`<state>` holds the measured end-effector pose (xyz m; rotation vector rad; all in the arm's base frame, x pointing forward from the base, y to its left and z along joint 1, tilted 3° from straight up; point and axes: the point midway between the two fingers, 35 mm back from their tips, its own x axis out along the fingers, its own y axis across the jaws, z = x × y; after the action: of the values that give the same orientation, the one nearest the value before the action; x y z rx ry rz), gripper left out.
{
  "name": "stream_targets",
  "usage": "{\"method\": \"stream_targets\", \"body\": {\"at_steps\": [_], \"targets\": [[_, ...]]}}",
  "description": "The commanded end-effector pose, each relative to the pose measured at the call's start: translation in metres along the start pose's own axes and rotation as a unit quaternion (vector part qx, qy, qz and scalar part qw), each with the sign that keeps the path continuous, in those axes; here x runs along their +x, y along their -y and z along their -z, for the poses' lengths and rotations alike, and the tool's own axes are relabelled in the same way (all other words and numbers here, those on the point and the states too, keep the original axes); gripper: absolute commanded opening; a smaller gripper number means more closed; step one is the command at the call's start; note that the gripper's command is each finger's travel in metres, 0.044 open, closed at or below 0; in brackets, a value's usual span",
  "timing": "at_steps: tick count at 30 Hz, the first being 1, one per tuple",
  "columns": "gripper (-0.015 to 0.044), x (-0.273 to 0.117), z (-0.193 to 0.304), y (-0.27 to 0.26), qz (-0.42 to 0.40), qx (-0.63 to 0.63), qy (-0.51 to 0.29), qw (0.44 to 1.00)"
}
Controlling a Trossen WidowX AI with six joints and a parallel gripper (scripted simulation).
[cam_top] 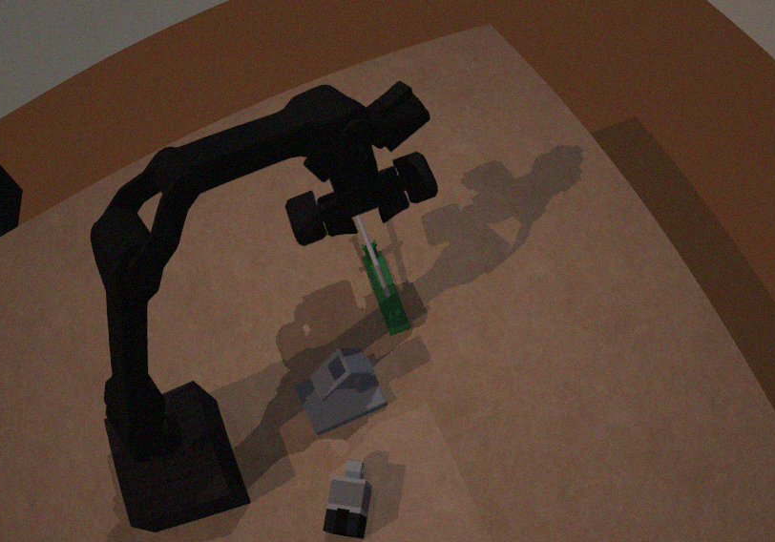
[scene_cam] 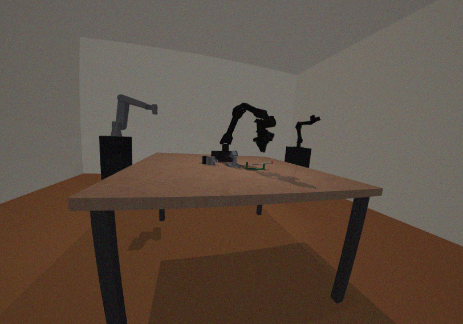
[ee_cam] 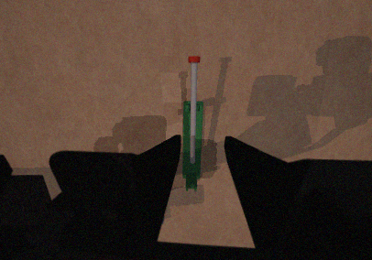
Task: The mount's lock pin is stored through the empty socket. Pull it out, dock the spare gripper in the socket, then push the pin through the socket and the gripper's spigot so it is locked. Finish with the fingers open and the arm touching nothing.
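My gripper (cam_top: 369, 227) (scene_cam: 263, 151) (ee_cam: 202, 140) is open and empty, high above the green cradle (cam_top: 399, 319) (scene_cam: 255, 169) (ee_cam: 199, 124). The grey lock pin (cam_top: 373, 252) (scene_cam: 262, 163) (ee_cam: 193, 92) lies lengthwise over the cradle. Its red head sticks out past one post, and its other end stops short of the other post. It slopes a little in the exterior view. The head is hidden behind the fingers in the top view. The blue-grey mount (cam_top: 331, 415) (scene_cam: 234, 158) has an empty socket opening. The spare gripper (cam_top: 348, 495) (scene_cam: 210, 160) lies apart from it, its spigot pointing away from its black end.
My arm's base block (cam_top: 178, 486) stands left of the mount in the top view. The mount lies between the cradle and the spare gripper. Two other arms stand on black pedestals (scene_cam: 116, 156) (scene_cam: 297, 156) beyond the table (scene_cam: 224, 183). Arm shadows fall around the cradle.
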<state>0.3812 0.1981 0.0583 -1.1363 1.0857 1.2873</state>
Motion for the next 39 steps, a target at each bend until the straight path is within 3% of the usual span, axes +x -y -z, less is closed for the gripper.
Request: {"method": "stream_targets", "body": {"at_steps": [1,39], "targets": [[0.018,0.039,0.009,-0.007,-0.013,-0.001,-0.007,1.0],[0.018,0.093,0.017,-0.008,-0.013,-0.001,-0.007,1.0]]}}
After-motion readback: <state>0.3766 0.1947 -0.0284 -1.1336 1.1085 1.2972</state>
